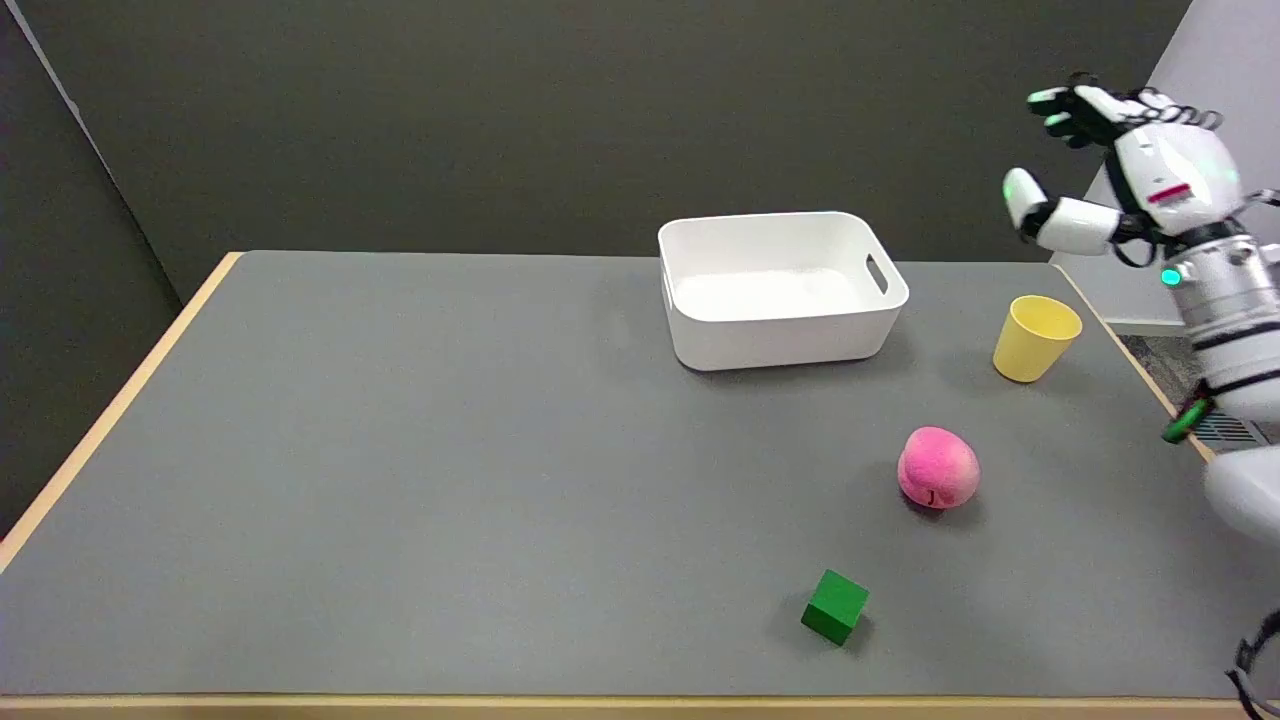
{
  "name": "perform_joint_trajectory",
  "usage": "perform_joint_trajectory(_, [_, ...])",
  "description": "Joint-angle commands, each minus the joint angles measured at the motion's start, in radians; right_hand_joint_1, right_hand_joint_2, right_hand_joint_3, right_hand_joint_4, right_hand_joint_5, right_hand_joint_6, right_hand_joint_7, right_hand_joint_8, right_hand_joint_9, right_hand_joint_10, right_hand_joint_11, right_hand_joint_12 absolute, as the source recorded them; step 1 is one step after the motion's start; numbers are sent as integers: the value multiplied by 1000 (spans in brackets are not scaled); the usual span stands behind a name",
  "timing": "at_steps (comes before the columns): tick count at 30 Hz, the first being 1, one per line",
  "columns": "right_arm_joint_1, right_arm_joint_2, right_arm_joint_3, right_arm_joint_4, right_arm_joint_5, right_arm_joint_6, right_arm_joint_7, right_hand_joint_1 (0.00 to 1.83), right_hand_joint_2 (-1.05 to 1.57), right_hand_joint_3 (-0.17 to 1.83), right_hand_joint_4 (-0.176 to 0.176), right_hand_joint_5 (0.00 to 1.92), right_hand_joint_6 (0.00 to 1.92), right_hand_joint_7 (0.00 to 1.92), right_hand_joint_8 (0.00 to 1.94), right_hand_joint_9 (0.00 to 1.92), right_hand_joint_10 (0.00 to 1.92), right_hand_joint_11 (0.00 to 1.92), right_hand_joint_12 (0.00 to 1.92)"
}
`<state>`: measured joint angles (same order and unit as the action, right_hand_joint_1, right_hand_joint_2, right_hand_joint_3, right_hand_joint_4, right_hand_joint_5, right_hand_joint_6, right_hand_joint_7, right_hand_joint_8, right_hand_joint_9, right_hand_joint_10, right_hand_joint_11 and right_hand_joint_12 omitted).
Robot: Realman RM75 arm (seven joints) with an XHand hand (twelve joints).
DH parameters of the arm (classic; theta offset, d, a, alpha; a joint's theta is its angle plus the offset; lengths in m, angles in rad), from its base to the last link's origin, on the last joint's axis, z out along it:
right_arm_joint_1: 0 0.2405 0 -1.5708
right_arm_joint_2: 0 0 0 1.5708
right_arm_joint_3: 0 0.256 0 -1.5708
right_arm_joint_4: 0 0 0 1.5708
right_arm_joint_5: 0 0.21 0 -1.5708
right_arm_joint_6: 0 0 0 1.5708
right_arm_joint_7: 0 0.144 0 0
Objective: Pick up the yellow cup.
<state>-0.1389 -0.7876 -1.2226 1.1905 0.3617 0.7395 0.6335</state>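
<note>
The yellow cup (1035, 338) stands upright on the grey table, near its right edge and to the right of the white bin. My right hand (1120, 170) hangs in the air well above and slightly right of the cup, clear of it. Its fingers are spread apart and it holds nothing.
A white bin (780, 290) sits left of the cup, towards the back. A pink peach (937, 468) lies in front of the cup, and a green cube (835, 606) lies nearer the front edge. The table's right edge (1140, 365) runs close beside the cup.
</note>
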Motion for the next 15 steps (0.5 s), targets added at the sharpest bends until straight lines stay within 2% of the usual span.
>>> perform_joint_trajectory(1, [-266,-30,246,39,15,48,5,311,674,895,86,330,625,561,639,491,1052,287,1476])
perform_joint_trajectory(8, [-373,-65,256,115,15,10,22,310,674,893,86,332,628,562,641,491,1053,290,1479])
perform_joint_trajectory(15, [-402,-24,194,190,-11,-85,86,303,669,893,86,332,627,553,623,464,1022,282,1478])
